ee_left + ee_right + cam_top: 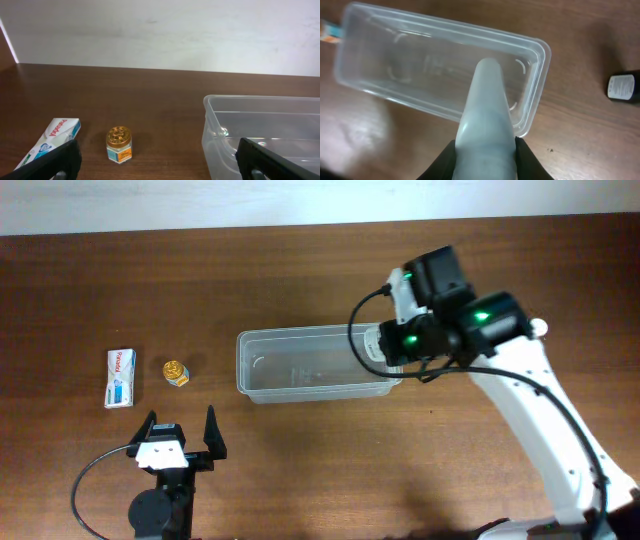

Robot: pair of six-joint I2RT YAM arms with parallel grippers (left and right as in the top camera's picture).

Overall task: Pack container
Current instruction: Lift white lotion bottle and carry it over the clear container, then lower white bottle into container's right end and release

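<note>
Right gripper (485, 155) with tube (487, 100) above container (395, 55)

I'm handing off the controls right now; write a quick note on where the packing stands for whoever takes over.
Left gripper: open, empty, at the front of the table.
Right gripper: shut on a pale tube, over the right end of the container.
Done: nothing; the container looks empty.
Left to pack: the tube, the white box and gold-lidded jar left of the container, the dark bottle near it.

Dark brown wooden table (300, 470), plain white wall (165, 30) behind, soft light
</note>
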